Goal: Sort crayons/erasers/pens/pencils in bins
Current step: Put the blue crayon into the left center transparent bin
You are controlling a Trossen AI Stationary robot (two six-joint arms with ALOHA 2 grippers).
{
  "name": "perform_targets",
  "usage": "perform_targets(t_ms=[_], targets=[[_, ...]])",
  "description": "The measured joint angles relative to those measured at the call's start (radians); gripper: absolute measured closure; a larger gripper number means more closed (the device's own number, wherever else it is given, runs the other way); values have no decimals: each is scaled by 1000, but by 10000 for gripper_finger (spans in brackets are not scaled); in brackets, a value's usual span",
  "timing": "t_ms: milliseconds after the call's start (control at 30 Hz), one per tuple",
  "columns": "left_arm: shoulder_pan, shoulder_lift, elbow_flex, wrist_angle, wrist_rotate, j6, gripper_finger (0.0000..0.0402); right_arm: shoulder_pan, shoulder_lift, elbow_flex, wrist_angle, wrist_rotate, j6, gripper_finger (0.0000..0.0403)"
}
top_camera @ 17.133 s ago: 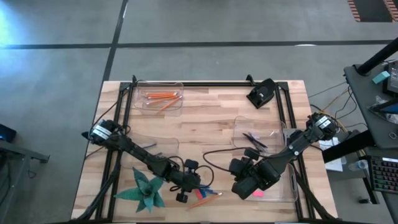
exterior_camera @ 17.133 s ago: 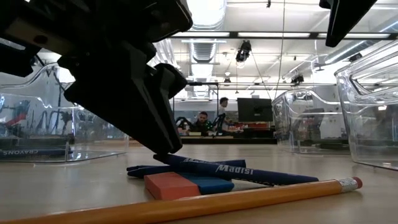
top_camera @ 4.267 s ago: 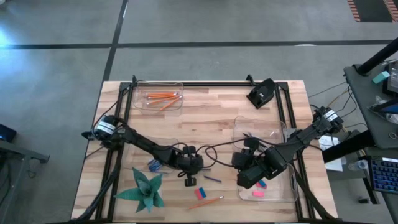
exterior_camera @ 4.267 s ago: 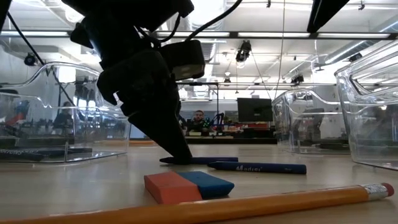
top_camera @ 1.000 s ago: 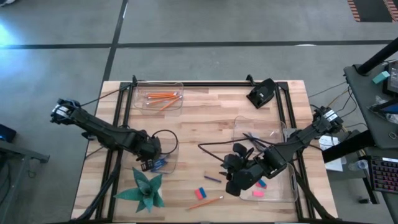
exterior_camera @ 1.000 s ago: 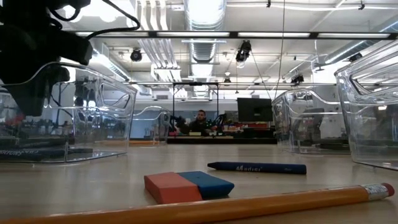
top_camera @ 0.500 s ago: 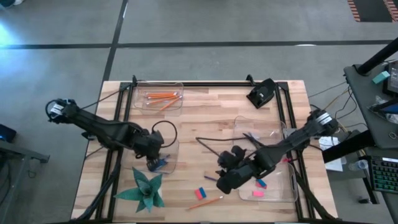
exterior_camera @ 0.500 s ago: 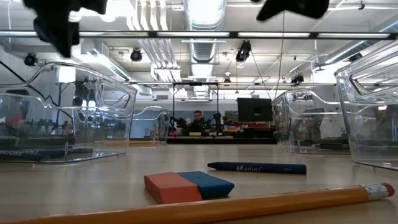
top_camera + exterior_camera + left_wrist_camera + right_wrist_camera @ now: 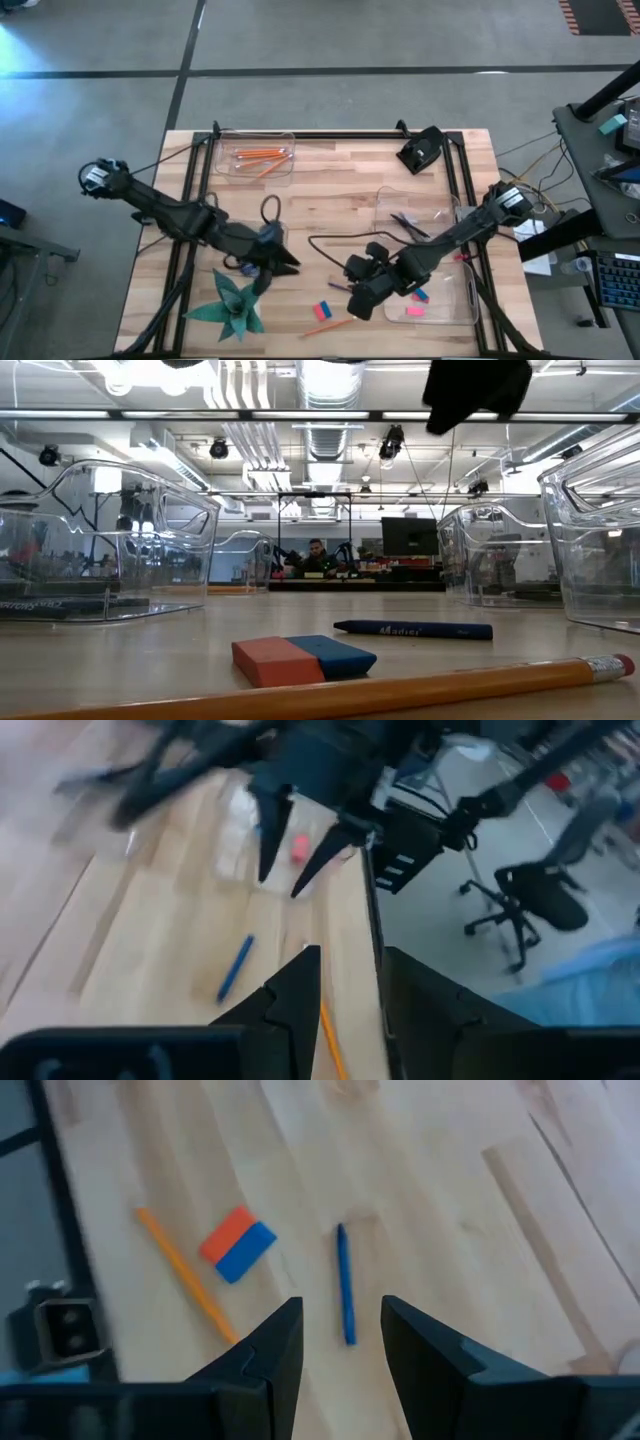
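A dark blue pen (image 9: 340, 287), a red-and-blue eraser (image 9: 322, 311) and an orange pencil (image 9: 335, 325) lie flat on the wooden table near its front middle. My right gripper (image 9: 352, 303) is open and empty above them; in its wrist view the pen (image 9: 345, 1285) lies just beyond the fingers (image 9: 285, 1340), with the eraser (image 9: 238, 1243) and pencil (image 9: 185, 1275) beside it. My left gripper (image 9: 290, 264) is open and empty, left of the pen, pointing toward the right gripper (image 9: 280, 885). The low view shows the eraser (image 9: 300, 658), pen (image 9: 412, 629) and pencil (image 9: 350, 685).
Four clear bins stand on the table: one with pencils (image 9: 258, 155) at the far left, one (image 9: 240, 235) under my left arm, one with pens (image 9: 415, 222) and one with pink erasers (image 9: 430, 305) at the right. A green leafy plant stands near left. A black object (image 9: 420, 150) sits far right.
My left gripper has gone from over the left bin toward the table's right edge, and now points at the loose pen. My right gripper has gone toward the table's left edge, nearer the pen and eraser. The loose things have stayed where they were.
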Motion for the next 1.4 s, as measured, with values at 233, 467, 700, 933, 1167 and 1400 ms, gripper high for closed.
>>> perform_targets(t_ms=[233,467,700,933,1167,1400], targets=[[-26,178,-12,275,46,180,307,53,-71,0,-94,1,34,275],[-18,379,-13,392,58,151,307,102,-123,0,-259,4,120,275],[-8,551,-4,450,0,179,307,147,-126,0,-394,-1,166,275],[1,692,63,451,-36,186,307,166,-126,0,-448,-1,165,275],[14,750,161,386,-39,239,307,166,-126,0,-465,-4,141,275],[41,757,198,312,-39,262,299,166,-126,0,-465,-4,138,275]])
